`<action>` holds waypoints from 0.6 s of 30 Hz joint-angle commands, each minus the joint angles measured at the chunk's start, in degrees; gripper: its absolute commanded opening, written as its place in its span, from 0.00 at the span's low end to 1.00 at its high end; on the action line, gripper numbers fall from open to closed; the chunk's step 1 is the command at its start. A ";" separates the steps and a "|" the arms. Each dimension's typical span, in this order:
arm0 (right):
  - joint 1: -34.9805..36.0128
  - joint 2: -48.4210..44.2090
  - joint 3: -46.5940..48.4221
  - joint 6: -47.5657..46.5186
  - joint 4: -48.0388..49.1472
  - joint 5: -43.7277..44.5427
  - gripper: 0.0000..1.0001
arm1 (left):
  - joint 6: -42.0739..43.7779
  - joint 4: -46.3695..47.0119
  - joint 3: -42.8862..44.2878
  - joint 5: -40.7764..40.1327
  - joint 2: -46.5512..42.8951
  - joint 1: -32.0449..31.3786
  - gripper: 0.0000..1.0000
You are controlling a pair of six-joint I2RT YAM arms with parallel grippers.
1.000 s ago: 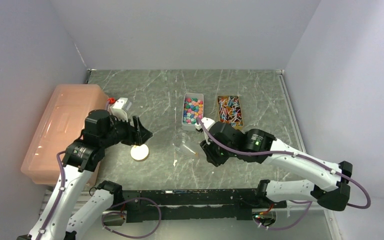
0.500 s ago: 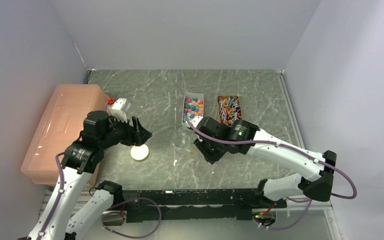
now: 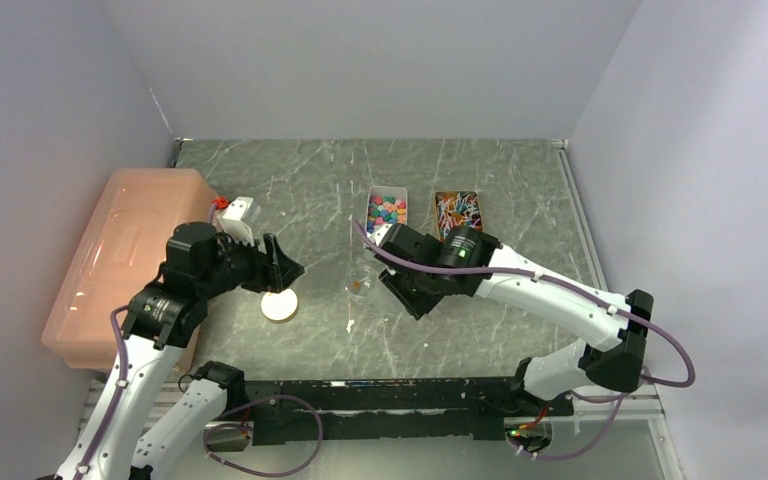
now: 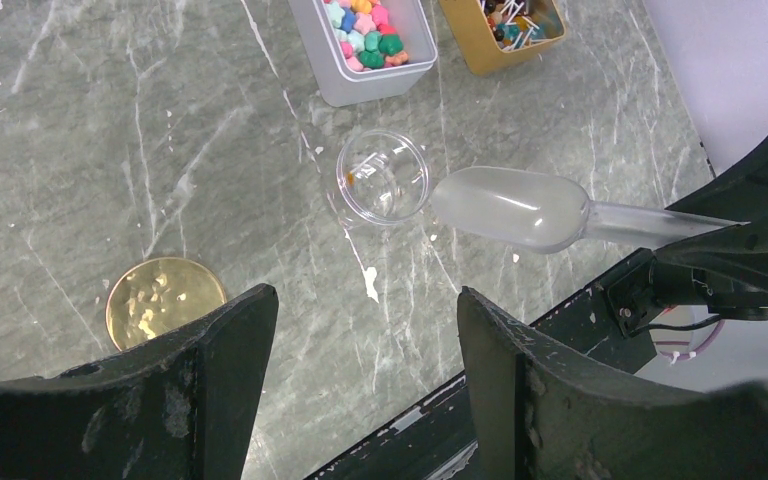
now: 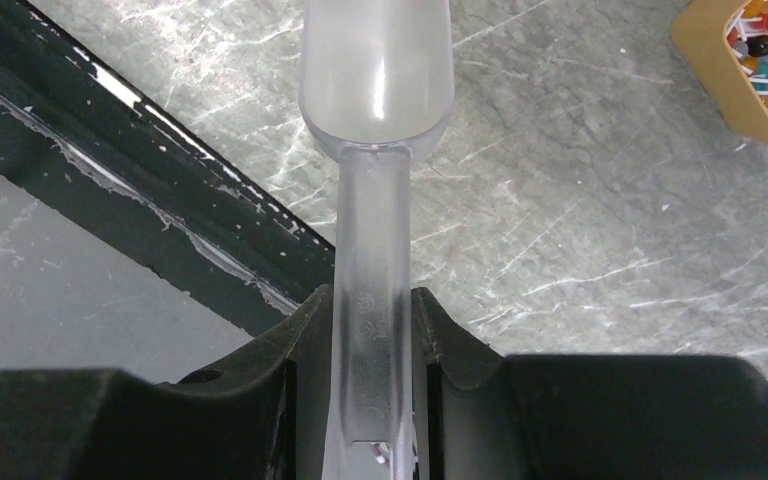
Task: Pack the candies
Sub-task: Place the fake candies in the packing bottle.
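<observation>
While the right gripper [image 5: 372, 325] clamps a scoop [image 5: 375, 70], candies [image 3: 387, 210] lie beyond it; left gripper [image 4: 365, 310] gapes.

Table [image 3: 500, 180], grey-green marbled top. Directly on it:
- pink translucent box [image 3: 120, 260], left edge
- round gold lid [image 4: 165, 300], left of centre
- clear cup [image 4: 383, 177], centre
- grey tray [image 4: 372, 90] of candies [image 4: 365, 30], behind the cup
- yellow tray [image 4: 480, 55], just beside the grey tray

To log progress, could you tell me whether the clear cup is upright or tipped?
Upright: the clear cup stands on the table, its round mouth facing up.
</observation>
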 commanded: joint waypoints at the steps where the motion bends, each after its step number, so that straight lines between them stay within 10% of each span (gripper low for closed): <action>1: 0.07 0.84 3.69 0.12 -2.86 1.54 0.00 | 1.18 0.36 -0.06 0.43 -0.68 0.01 0.72; 18: 0.14 -19.75 -10.72 -9.34 14.99 -6.77 0.00 | -5.44 1.29 3.59 13.17 8.58 0.01 0.72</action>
